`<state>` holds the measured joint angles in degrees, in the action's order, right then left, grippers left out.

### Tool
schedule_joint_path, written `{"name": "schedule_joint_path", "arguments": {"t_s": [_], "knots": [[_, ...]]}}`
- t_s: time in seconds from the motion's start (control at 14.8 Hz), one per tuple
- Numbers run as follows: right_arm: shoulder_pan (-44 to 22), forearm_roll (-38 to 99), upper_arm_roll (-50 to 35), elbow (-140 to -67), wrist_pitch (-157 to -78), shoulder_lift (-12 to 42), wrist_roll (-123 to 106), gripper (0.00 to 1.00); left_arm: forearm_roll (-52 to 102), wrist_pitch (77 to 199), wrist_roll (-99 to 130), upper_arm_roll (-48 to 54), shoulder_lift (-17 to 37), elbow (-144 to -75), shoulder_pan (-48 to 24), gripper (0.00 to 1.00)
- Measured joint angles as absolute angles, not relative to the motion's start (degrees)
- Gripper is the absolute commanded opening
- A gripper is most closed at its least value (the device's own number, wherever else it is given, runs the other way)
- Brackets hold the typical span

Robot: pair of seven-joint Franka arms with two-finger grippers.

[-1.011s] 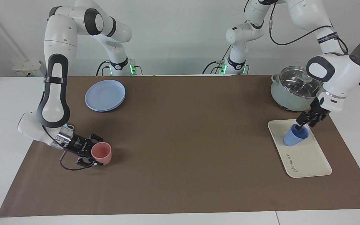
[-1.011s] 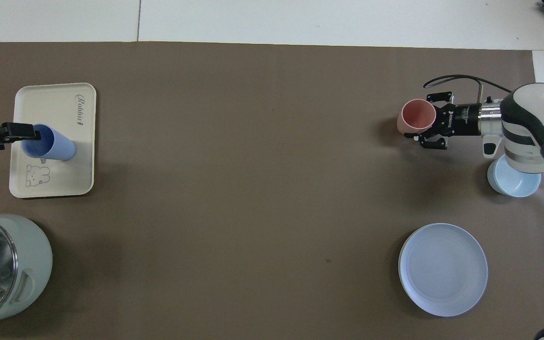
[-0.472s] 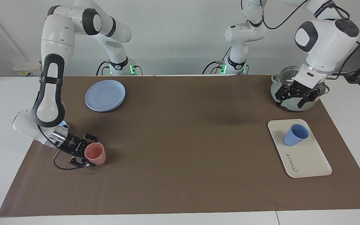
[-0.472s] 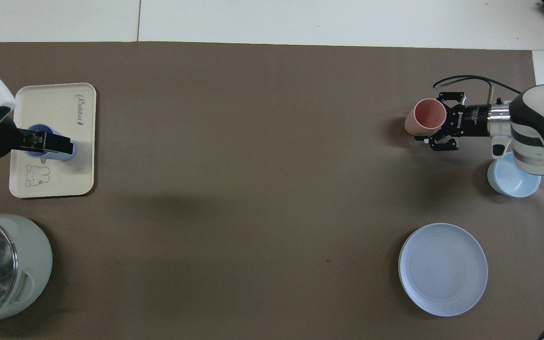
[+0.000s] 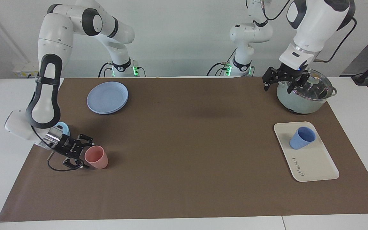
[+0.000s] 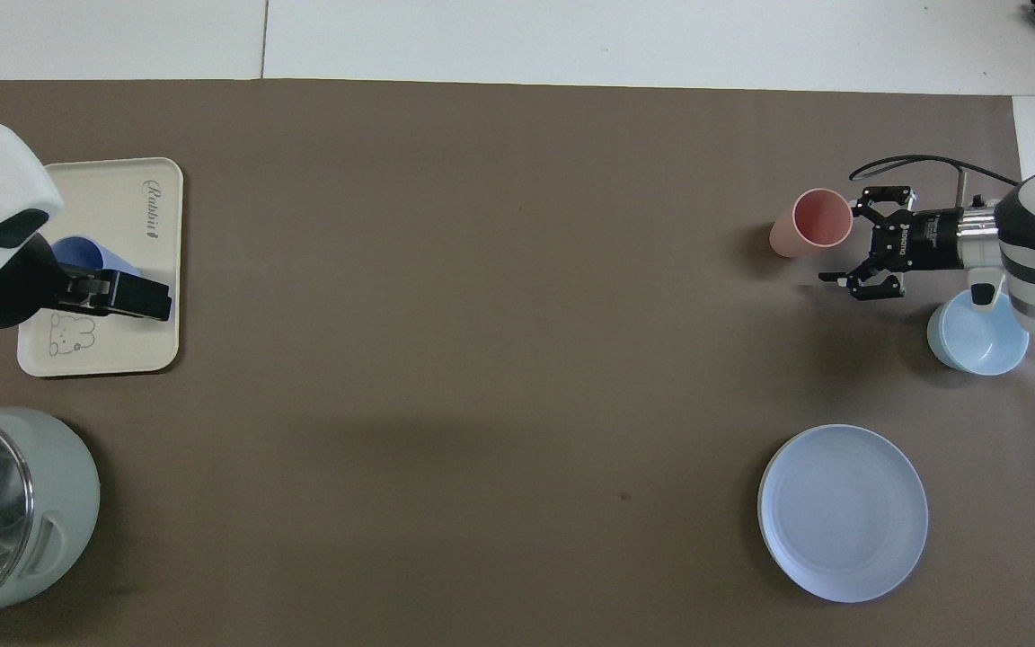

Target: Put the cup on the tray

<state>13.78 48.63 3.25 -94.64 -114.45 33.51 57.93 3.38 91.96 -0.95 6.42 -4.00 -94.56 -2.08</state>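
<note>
The periwinkle-blue cup [image 5: 302, 138] stands upright on the cream tray [image 5: 313, 164], on the tray's half nearer the robots. Nothing holds it. My left gripper [image 5: 278, 85] is open and empty, raised high in the air beside the pot. In the overhead view the left gripper [image 6: 154, 301] covers part of the tray [image 6: 122, 207] and the left arm hides most of the cup [image 6: 79, 253]. My right gripper [image 5: 81, 152] is open and low at the right arm's end of the table, in the overhead view [image 6: 845, 243] too.
A salmon-pink cup [image 5: 96, 157] stands upright just off the right gripper's fingertips. A light-blue bowl [image 5: 63, 127] sits under the right wrist. A round blue plate [image 5: 107, 97] lies nearer the robots. A lidded pot [image 5: 303, 92] stands between the tray and the robots.
My left gripper let go of the blue cup on the tray and rose toward the pot. My right gripper set the pink cup upright, opened and drew back from it.
</note>
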Motion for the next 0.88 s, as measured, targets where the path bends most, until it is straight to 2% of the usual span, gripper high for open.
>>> {"name": "schedule_joint_path", "arguments": {"t_s": [0.13,0.27,0.54,0.88], "knots": [[14.62,44.18,3.31,-94.61,-113.69,31.93,57.32,0.99,3.38,86.32,-0.71,6.36,-4.02,-89.77,-2.08,1.00],[14.60,37.81,3.27,-94.60,-113.54,29.59,55.04,0.99,3.37,85.35,-0.62,6.18,-3.95,-88.65,-2.02,1.00],[12.36,24.24,2.81,-94.63,-113.17,23.70,51.80,0.99,3.35,85.86,-0.86,5.44,-3.78,-91.20,-1.93,1.00],[4.78,11.91,2.69,-94.70,-109.31,18.67,41.02,1.00,2.98,88.35,-3.88,4.88,-4.58,-95.08,-0.05,1.00]]}}
